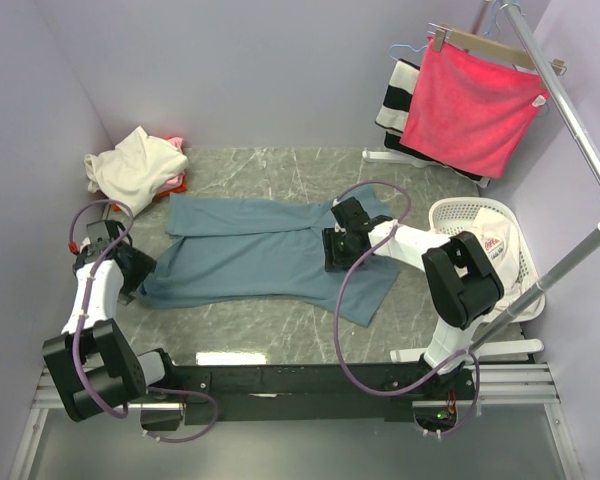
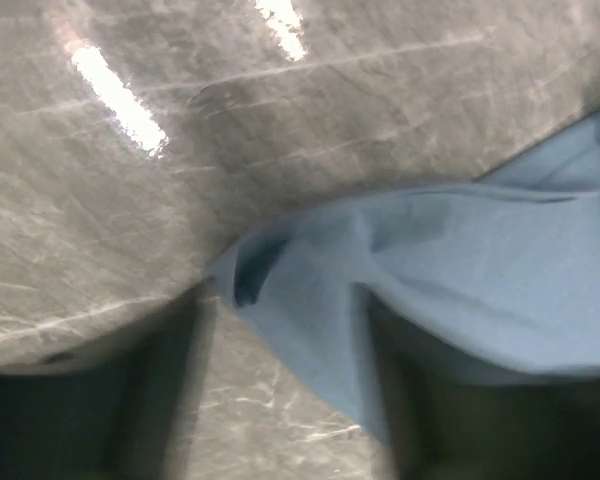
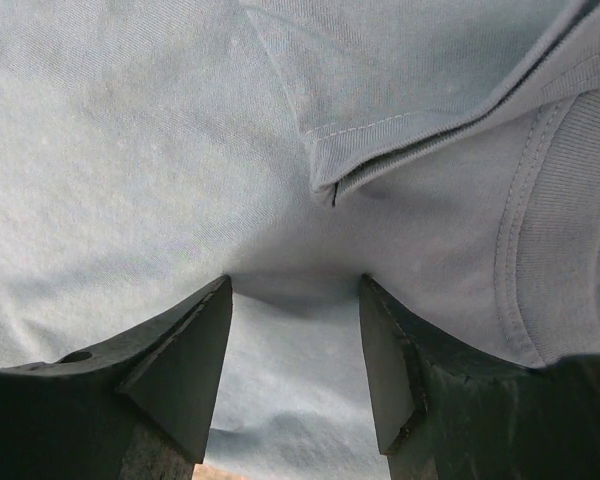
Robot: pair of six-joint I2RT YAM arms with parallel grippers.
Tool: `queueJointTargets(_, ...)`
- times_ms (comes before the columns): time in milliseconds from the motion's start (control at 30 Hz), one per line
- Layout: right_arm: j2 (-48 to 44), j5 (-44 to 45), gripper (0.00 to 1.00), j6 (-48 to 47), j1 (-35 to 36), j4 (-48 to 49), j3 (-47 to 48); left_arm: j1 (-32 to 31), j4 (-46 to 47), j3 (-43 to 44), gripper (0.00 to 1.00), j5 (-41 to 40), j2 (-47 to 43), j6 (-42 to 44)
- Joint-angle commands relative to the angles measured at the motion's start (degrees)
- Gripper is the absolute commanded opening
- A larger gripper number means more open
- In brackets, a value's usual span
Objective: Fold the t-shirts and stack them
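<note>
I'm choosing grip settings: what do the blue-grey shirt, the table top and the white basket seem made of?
Blue-grey shirt: soft matte knit cloth, likely cotton jersey; it wrinkles and shows stitched hems. Table top: glossy grey marble-look surface, stone or laminate; veins and glare. Basket: white rigid plastic, probably; slotted wall.

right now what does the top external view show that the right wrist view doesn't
Only top external: the cream t-shirt heaped at the back left, the pink-red towel on its hanger, the white basket, the left gripper. Only right wrist: stitched hems of the blue-grey t-shirt, close up. Both: that t-shirt with the right gripper partly open on it.
</note>
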Motion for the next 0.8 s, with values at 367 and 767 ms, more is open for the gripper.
queueJointTargets(367, 10.48, -2.7, 0.61, -1.13, -0.4, -3.93, 14.96, -12.2, 13.59, 7.98, 0.79, 0.55, 3.08, 6.03)
queueJointTargets(767, 10.84, -2.52, 0.61, -2.36, -0.32, -5.6, 16.02, -20.31, 12.71, 15.98, 0.82, -16.69, 19.53, 9.99)
